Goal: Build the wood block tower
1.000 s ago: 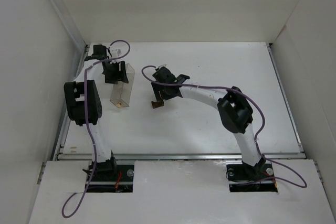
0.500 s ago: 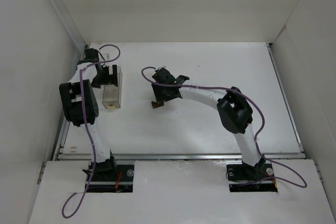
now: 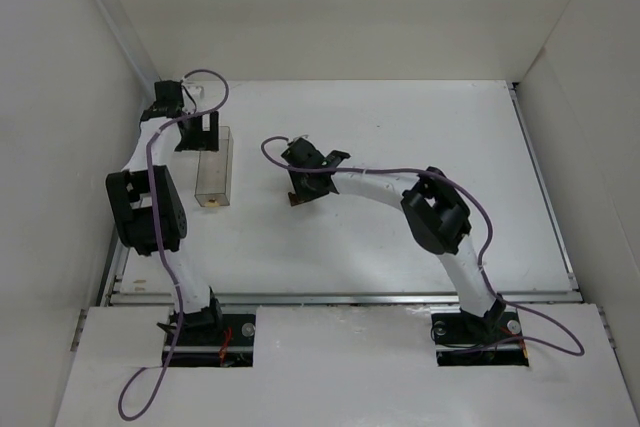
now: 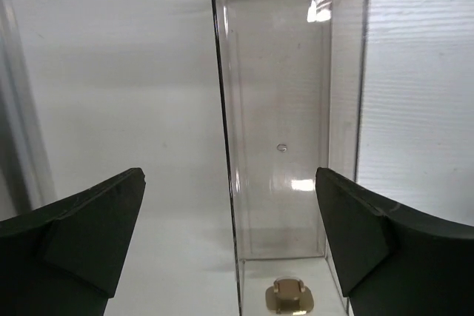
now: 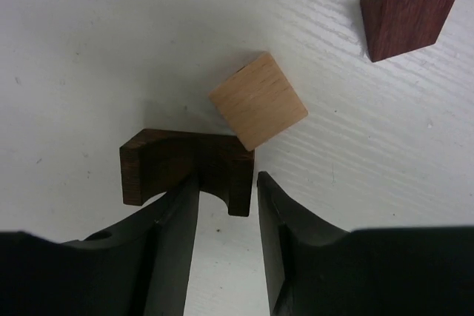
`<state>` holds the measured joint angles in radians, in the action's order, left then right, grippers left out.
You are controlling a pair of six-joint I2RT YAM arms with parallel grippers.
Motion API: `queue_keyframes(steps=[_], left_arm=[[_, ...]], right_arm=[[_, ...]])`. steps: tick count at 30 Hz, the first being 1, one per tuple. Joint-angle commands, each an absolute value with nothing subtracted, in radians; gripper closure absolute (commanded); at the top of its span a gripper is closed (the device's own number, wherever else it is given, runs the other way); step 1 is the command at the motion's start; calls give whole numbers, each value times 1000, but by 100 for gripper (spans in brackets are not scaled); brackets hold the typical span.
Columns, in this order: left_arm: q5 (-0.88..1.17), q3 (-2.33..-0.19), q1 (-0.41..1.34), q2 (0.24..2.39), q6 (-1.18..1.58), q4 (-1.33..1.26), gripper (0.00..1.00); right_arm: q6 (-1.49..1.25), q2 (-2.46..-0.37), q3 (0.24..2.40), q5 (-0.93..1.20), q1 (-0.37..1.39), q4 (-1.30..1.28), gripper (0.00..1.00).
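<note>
The right gripper [image 5: 226, 179] was down over the dark brown block [image 5: 185, 168], an arch-shaped piece lying flat on the white table [image 3: 400, 117]. Its jaws stood narrowly apart astride one leg of that block. One finger sat in the hollow of the arch and the other lay along the leg's outer side. I could not tell whether they were actually pinching it.

The pale tan cube [image 5: 258, 111] lay just beyond the block, turned at an angle, one corner touching the block's far edge. The maroon pointed piece [image 5: 415, 9] lay farther out past the block on the same side as the cube, apart from both. Nothing was stacked.

Well to the left of the block lay the clear plastic box [image 4: 289, 109], flat on the table. The left gripper [image 4: 229, 175] hung at its far end, jaws spread wide and holding nothing. A small gold-coloured bit [image 4: 289, 295] lay at one short end of the box.
</note>
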<state>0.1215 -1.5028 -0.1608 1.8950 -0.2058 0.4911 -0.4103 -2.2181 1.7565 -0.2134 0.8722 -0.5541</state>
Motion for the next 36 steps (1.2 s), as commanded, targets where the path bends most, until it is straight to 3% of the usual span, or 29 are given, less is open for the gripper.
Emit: queue_keyframes(steps=[1, 3, 6, 7, 8, 11, 16, 21, 24, 26, 31, 36], left_arm=[[95, -1505, -124, 1747, -267, 436, 0], [125, -1489, -111, 1692, -311, 417, 0], [236, -1445, -101, 1631, -356, 390, 0], [265, -1445, -101, 1618, -388, 390, 0], [291, -1436, -101, 1618, -406, 390, 0], [396, -1466, -101, 1605, -513, 449, 0], [555, -1664, -101, 1605, -773, 609, 0], [712, -1818, -83, 1594, -1063, 770, 0], [831, -1881, -43, 1594, -1203, 860, 0], [879, -1932, 7, 1606, -1236, 980, 0], [1038, -1934, 164, 1649, -1275, 1130, 13], [1147, -1914, 215, 1658, -1238, 1131, 13]], right_arm=[[-417, -2235, 1795, -242, 881, -569, 57], [-417, -2246, 1795, -267, 881, -569, 63], [-417, -2246, 1795, -291, 881, -569, 82], [-417, -2235, 1795, -302, 881, -569, 96], [-417, -2235, 1781, -314, 881, -569, 100], [-330, -2163, 1694, -379, 881, -513, 100], [-109, -1804, 1389, -436, 881, -186, 100], [200, -1524, 1166, -243, 841, 156, 100], [369, -1434, 1120, -30, 798, 208, 100], [426, -1389, 1092, 62, 767, 242, 100], [688, -1309, 988, 292, 749, 376, 100], [856, -1285, 979, 334, 749, 321, 100]])
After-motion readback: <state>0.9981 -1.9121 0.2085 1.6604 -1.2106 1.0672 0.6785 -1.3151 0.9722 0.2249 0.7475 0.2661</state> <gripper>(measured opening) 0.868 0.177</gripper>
